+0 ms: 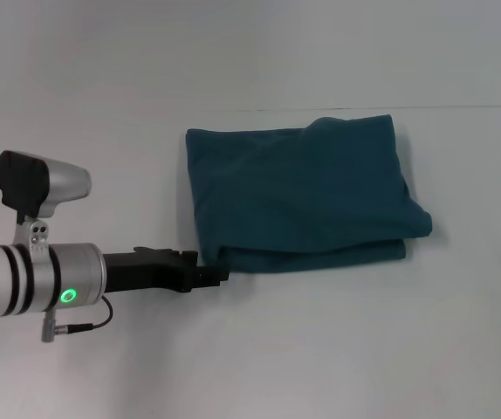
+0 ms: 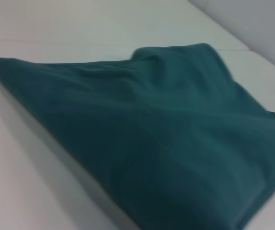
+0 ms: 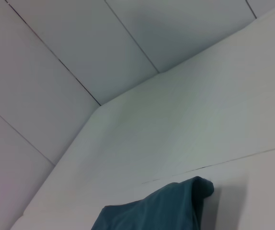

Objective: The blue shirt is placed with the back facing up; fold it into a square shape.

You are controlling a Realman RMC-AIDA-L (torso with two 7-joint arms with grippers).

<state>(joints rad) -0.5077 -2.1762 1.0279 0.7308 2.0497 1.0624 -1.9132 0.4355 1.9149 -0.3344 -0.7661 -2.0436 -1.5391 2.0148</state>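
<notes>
1. Cloth first: the blue shirt [image 1: 298,196] lies on the white bench [image 1: 338,349], already folded into a stacked, roughly rectangular bundle with its plain side up, slightly right of centre in the head view.
2. The bundle is not tidy (its far right corner bulges and the right edge swells outward past the layers below), so the shape reads closer to a wide rectangle than a true square.
3. The left tool [image 1: 214,275] reaches in low from the robot's left, its tip at the near left corner of the bundle; whether it is touching or pinching the fabric cannot be told, but its fingers stand partly open.
4. The right arm is out of the head view; its wrist camera sees only one corner of the shirt [image 3: 176,206] and bare bench.
5. Risks, as a judgement: pulling away while any fabric is caught would drag the corner and open the layers.
6. A nudge along the bench could skew the stack, and the loose right bulge may slump further.
</notes>
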